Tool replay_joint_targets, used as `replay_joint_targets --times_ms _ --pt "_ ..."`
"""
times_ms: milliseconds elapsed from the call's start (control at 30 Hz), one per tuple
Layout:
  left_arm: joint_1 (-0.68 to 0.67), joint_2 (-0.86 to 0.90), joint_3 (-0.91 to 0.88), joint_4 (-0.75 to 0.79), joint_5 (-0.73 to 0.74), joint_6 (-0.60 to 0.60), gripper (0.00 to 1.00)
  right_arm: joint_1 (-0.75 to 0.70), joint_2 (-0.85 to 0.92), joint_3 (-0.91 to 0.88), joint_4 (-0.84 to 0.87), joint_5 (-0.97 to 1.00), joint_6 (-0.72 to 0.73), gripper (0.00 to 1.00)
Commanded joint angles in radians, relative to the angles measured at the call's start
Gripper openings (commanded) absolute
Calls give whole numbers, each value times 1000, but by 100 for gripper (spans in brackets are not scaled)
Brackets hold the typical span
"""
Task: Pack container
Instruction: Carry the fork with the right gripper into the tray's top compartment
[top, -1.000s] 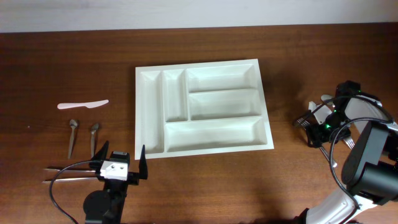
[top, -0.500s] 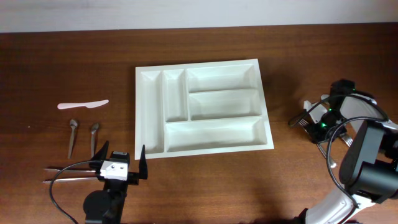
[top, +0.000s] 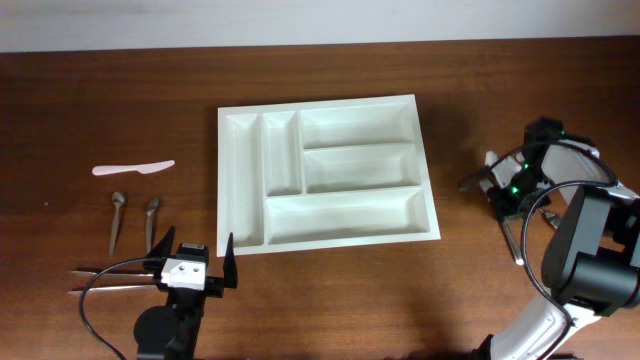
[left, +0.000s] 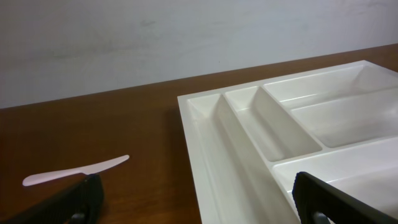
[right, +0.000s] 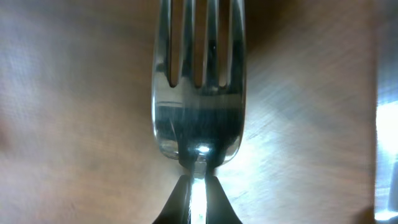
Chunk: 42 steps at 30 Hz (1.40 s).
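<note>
Right gripper (top: 503, 187) is out to the right of the container (top: 340, 215), pinched tight on the neck of a fork (right: 198, 106), tines aimed mostly toward the table's back edge! Left gripper (top: 197, 255) hangs near the table's front edge, just off the container's front-left corner, jaws spread wide, holding nothing. The container lies mid-table, all five compartments bare. A pink plastic knife (top: 133, 168) and two spoons (top: 117, 220) lie well left of it.

Big white plastic tray (top: 340, 215), lying flat and turned a touch crooked. Five empty compartments: two narrow ones side by side, three wide ones stacked. It's just ahead-right of the left gripper (top: 197, 252), well left of the right gripper (top: 508, 190).
</note>
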Motion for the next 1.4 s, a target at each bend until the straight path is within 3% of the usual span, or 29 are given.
replay_joint_targets --times_ms 0,233,300,400,600,667,733,933,1133,1367 --pt "6 -5 -8 2 11 16 99 16 0 184 -76 -27 126 4" --pt "6 -5 -8 2 11 16 99 89 0 580 -204 -148 475 4" --pt "6 -5 -8 2 11 16 99 138 0 654 -199 -190 681 4" --pt "6 -5 -8 2 11 16 99 233 0 678 -162 -218 936 4" --pt "6 -5 -8 2 11 16 99 407 1 677 -37 -200 1239 4" --pt "6 -5 -8 2 11 16 99 460 2 677 -6 -124 1393 4" --pt "6 -5 -8 2 11 16 99 512 3 675 -5 -4 1636 4" --pt "6 -5 -8 2 11 16 99 583 35 666 -4 57 2047 4" --pt "6 -5 -8 2 11 16 99 647 121 666 3 49 2240 4" --pt "6 -5 -8 2 11 16 99 687 208 666 89 45 2248 9"
